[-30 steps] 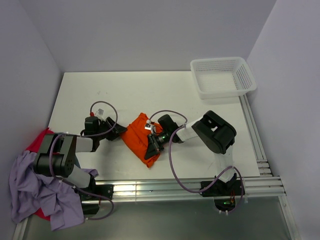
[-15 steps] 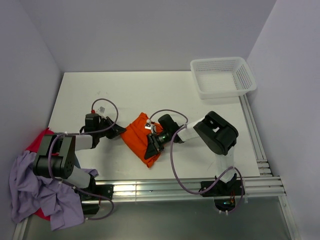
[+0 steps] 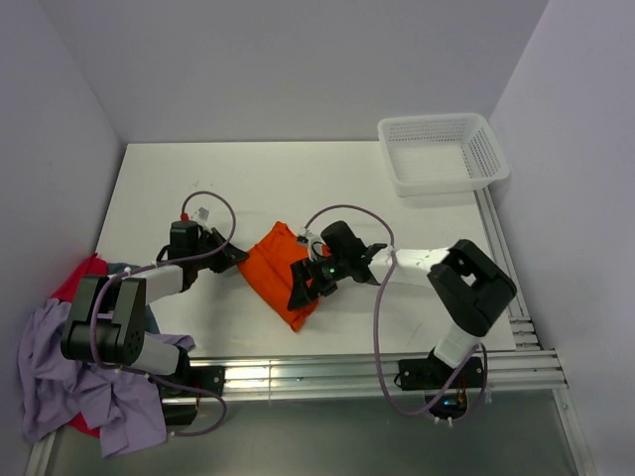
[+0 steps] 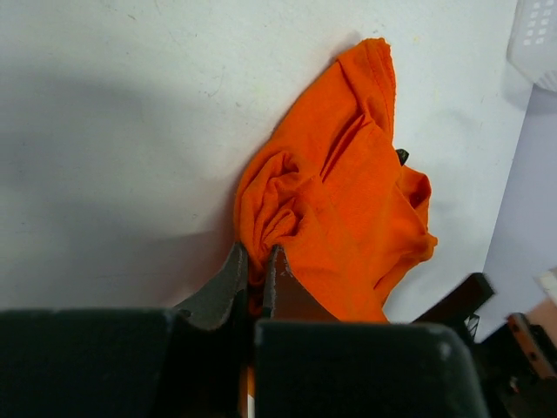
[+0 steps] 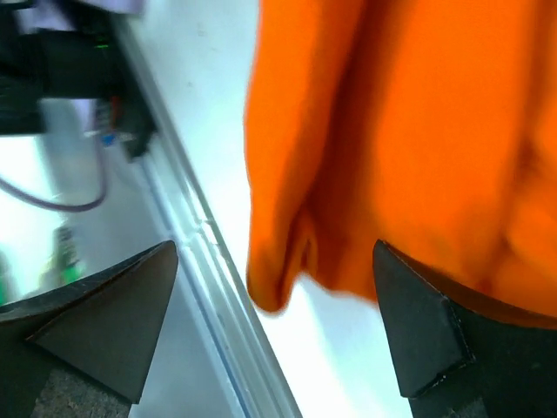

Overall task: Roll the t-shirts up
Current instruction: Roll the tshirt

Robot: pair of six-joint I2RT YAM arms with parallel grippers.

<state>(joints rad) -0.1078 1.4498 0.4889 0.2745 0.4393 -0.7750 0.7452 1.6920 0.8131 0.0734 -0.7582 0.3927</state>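
The bright orange t-shirt (image 3: 276, 270) lies bunched in the middle of the white table. My left gripper (image 3: 242, 261) is at its left edge, and in the left wrist view the jaws (image 4: 257, 259) are shut on a fold of the orange t-shirt (image 4: 348, 200). My right gripper (image 3: 303, 281) is at the shirt's right side. Its fingers (image 5: 113, 318) stand wide open, and a loose corner of the orange fabric (image 5: 409, 131) lies between them without being pinched. More t-shirts, lavender (image 3: 60, 382) and red (image 3: 81, 276), are heaped off the table's near left corner.
A white mesh basket (image 3: 442, 154) stands at the far right corner of the table. Aluminium rails (image 3: 347, 372) run along the near edge and up the right side. Cables loop over both wrists. Walls close in on the left, back and right.
The left gripper has shut on the shirt's left edge. The right gripper has opened wide and let go of the orange fabric, and the right arm's elbow has swung out to the right.
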